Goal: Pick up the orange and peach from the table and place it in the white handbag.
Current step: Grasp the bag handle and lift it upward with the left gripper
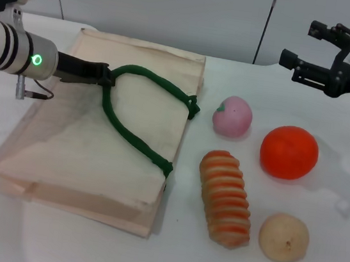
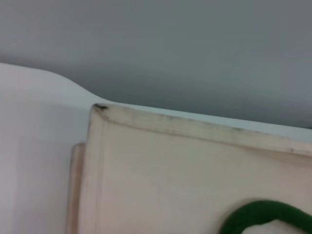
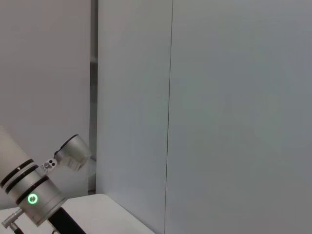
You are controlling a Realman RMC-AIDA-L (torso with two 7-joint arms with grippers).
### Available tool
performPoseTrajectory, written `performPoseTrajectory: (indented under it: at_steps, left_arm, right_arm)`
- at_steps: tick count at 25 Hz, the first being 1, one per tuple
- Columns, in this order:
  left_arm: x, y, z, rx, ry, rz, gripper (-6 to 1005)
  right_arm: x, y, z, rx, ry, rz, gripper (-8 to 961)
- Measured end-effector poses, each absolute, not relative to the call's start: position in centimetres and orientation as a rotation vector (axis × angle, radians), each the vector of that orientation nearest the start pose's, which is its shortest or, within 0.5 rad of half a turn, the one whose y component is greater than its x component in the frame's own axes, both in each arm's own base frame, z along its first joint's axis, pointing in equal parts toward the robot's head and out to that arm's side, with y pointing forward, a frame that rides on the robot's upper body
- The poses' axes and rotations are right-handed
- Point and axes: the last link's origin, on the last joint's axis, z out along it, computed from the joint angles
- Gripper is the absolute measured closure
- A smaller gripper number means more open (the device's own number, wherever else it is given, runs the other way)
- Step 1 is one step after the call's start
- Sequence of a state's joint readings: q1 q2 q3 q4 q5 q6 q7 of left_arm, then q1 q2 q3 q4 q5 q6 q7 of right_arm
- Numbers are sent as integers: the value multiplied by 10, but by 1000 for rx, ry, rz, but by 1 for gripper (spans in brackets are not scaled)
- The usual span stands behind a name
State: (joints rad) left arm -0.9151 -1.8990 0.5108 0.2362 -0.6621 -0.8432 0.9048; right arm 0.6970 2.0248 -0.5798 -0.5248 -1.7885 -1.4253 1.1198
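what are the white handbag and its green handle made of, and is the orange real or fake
The white handbag looks like matte woven cloth, canvas perhaps: it lies flat with soft creases and stitched edges. Its green handle looks like thick braided rope, with a fuzzy round cord; the left gripper is shut on it. The orange is very smooth and evenly coloured, with no pores showing, so probably plastic or foam, though that is uncertain.

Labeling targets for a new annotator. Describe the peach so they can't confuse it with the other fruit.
Start at the white handbag lying flat on the table's left half. Just past its right edge, level with the green handle, sits the peach, at the far end of the striped bread roll. It is the only pink ball, smaller than the orange to its right and rosier than the beige ball nearest the robot.
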Motion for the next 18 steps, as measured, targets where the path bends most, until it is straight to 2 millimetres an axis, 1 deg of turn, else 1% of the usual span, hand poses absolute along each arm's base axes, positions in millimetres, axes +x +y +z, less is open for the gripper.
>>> performPoseTrajectory:
  at_steps: [6, 9, 15, 18]
  left_arm:
    - [-284, 450, 13, -2039, -1475, -249, 875]
    - [-285, 449, 11, -2037, -1473, -276, 876]
    - [-284, 443, 17, -2020, -1477, -529, 876]
    - [-285, 435, 27, -2028, -1478, -669, 877]
  right_arm:
    - [220, 397, 32, -2455, 265, 863, 82]
    - [221, 397, 33, -2448, 271, 866, 83]
    - [226, 395, 33, -2436, 281, 857, 84]
    - [227, 394, 33, -2434, 284, 854, 84]
